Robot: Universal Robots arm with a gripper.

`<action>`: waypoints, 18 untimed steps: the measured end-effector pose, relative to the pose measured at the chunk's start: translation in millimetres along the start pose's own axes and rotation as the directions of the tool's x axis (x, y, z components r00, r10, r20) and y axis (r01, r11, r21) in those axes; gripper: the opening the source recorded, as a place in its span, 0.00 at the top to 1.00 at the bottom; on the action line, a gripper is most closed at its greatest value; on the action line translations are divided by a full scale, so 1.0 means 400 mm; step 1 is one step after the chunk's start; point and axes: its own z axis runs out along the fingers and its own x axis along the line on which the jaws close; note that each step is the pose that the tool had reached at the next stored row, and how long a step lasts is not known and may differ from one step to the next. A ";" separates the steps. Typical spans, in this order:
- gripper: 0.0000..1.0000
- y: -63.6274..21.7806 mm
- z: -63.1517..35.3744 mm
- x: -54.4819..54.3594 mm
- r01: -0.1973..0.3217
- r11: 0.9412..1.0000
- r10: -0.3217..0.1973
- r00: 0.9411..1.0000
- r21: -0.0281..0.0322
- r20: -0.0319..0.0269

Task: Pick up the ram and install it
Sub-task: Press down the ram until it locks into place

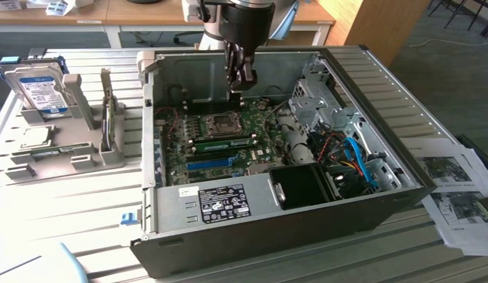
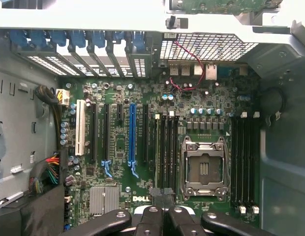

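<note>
The ram (image 1: 226, 142) is a thin green stick lying in a black slot on the motherboard, just in front of the empty processor socket (image 1: 223, 122). In the wrist view the ram (image 2: 156, 147) shows edge-on as a narrow green line beside the socket (image 2: 204, 167). My gripper (image 1: 242, 86) hangs inside the open computer case (image 1: 385, 82), above the board and a little behind the socket. Its black fingers (image 2: 157, 204) are pressed together, shut, with nothing between them. The gripper is apart from the ram.
A blue long slot (image 1: 208, 164) runs in front of the ram. A black fan shroud (image 1: 303, 186) and cables fill the case's right side. At the exterior view's left, a grey holder (image 1: 63, 159) carries a hard drive (image 1: 41, 88) and a silver processor chip (image 1: 36, 137). Papers (image 1: 456, 188) lie at the right.
</note>
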 end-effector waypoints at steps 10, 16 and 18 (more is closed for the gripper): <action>0.91 0.000 0.000 0.000 -0.005 1.000 0.005 1.000 0.000 0.000; 0.91 0.000 0.000 0.000 -0.051 0.999 0.051 0.999 0.000 0.002; 0.91 0.000 0.000 0.000 -0.077 0.997 0.077 0.997 0.001 0.003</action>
